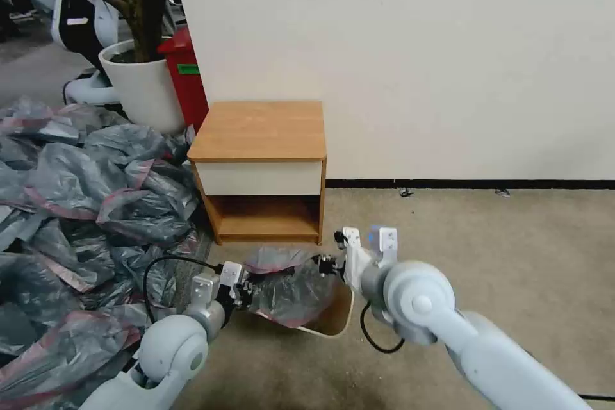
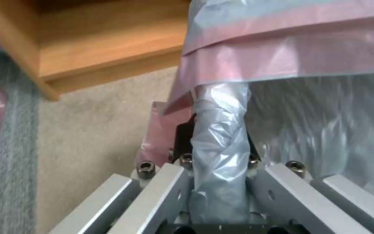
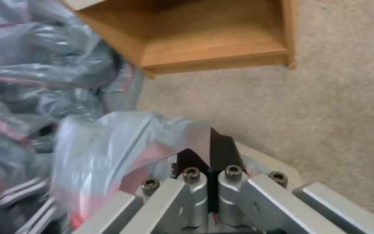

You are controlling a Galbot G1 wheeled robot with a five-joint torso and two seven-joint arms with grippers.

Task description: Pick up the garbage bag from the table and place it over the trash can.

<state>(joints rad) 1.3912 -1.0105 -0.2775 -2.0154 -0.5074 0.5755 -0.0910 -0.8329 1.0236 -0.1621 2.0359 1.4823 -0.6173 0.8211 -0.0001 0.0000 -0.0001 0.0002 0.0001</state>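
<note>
Both my pincers, left (image 1: 246,291) and right (image 1: 330,264), clamped on bag (image 1: 291,288) mouth, stretched crosswise just above bin (image 1: 339,320).

We see the garbage bag (image 1: 291,291) is see-through grey with a pink-red band along its mouth. The trash can (image 1: 339,320) is cream outside and brownish inside. The table (image 1: 259,131) has an orange-brown surface and a cream-white drawer. The heap of bags (image 1: 83,205) is grey with pink stripes. The carpet (image 1: 480,237) is beige.
</note>
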